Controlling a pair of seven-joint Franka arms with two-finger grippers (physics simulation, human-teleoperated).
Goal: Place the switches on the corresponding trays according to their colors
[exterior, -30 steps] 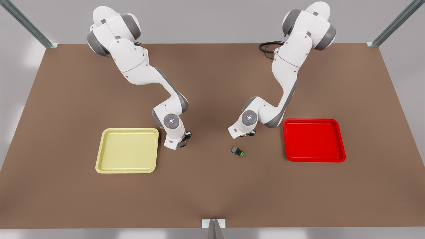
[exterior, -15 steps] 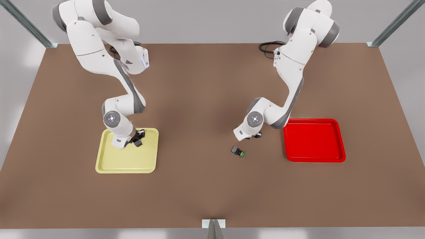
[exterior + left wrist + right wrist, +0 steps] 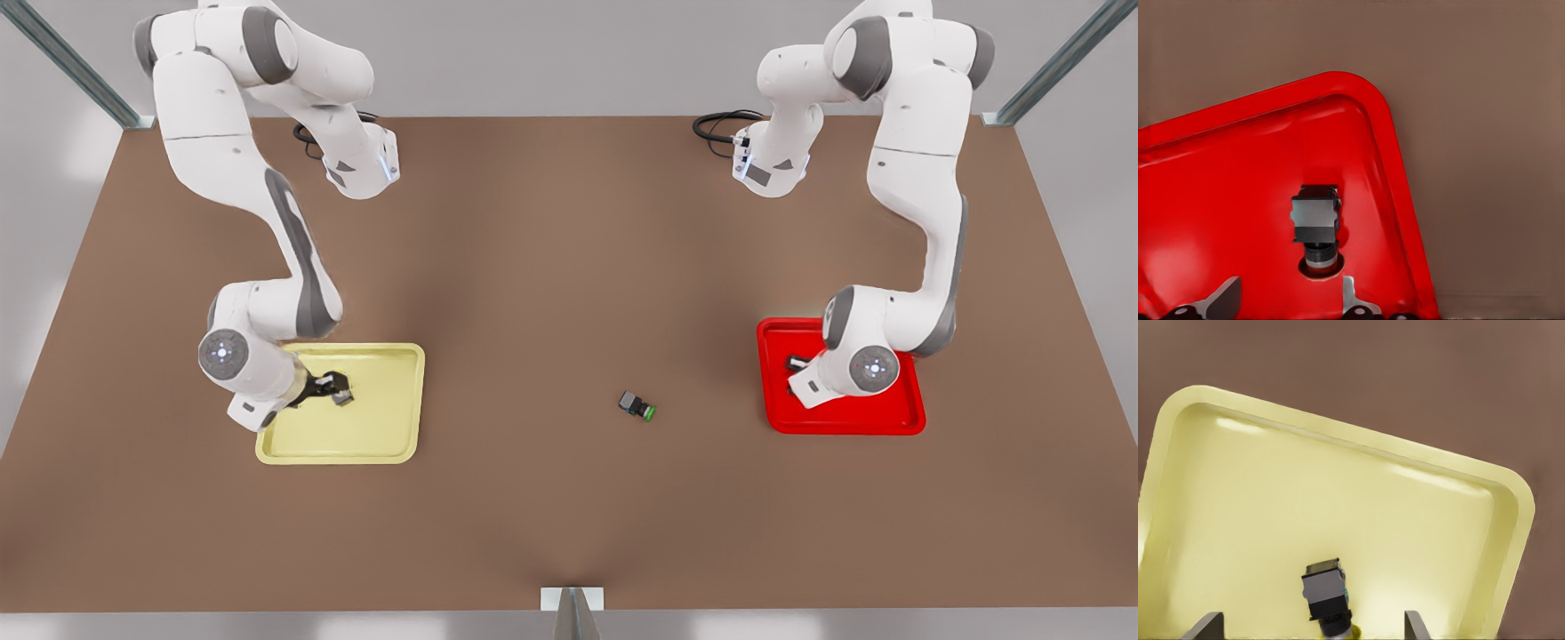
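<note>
In the right wrist view the yellow-capped switch lies on the pale yellow tray, and my right gripper is open, its fingers wide on either side without touching it. In the front view that gripper hangs over the yellow tray at the front view's left. In the left wrist view the other switch, its cap's colour hard to tell, rests inside the red tray near a corner. My left gripper is open around it. The front view shows this gripper over the red tray.
A green-capped switch lies on the brown table between the two trays. Black cables coil at the back by the arm bases. Metal frame posts stand at the table's corners.
The arm at the front view's left moved from the table's middle onto the yellow tray. The other arm swung from the middle over to the red tray. The green switch stayed put.
</note>
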